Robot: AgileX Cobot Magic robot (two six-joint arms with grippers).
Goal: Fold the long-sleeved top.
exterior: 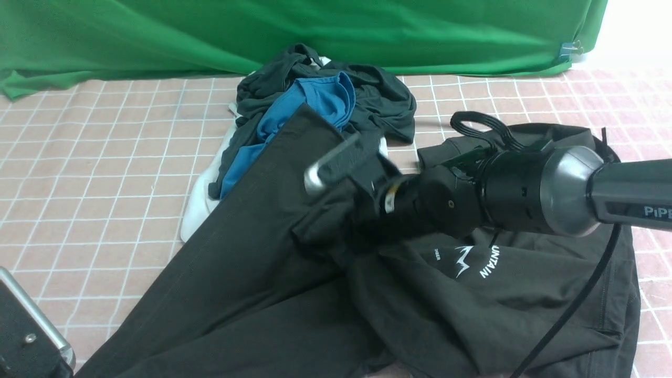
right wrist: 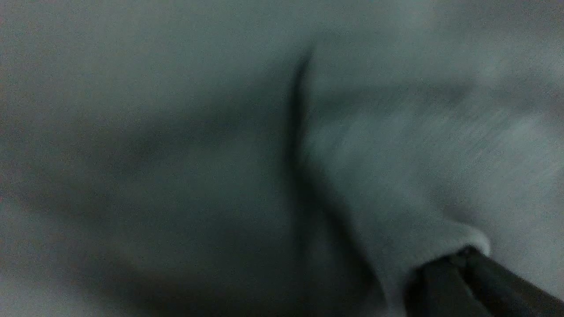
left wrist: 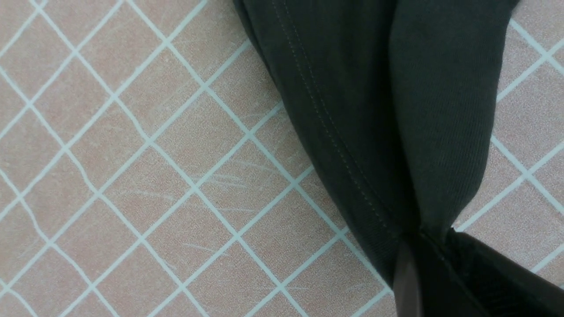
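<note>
The long-sleeved top (exterior: 252,273) lies spread over the near half of the table, a sleeve running towards the clothes pile and its white logo (exterior: 464,262) showing under my right arm (exterior: 525,194). That arm reaches in from the right, its fingertips buried in a raised bunch of the fabric. In the right wrist view the top (right wrist: 176,132) fills the blurred picture and my right gripper (right wrist: 462,255) is shut on a fold of it. In the left wrist view my left gripper (left wrist: 423,235) is shut on a pinched fold of the top (left wrist: 352,88), held above the checked cloth.
A pile at the back middle holds a dark greenish-black garment (exterior: 378,89), a blue T-shirt (exterior: 315,105) and a white cloth (exterior: 202,199). A green backdrop (exterior: 315,31) closes the far edge. Part of my left arm (exterior: 26,336) shows at the bottom left corner.
</note>
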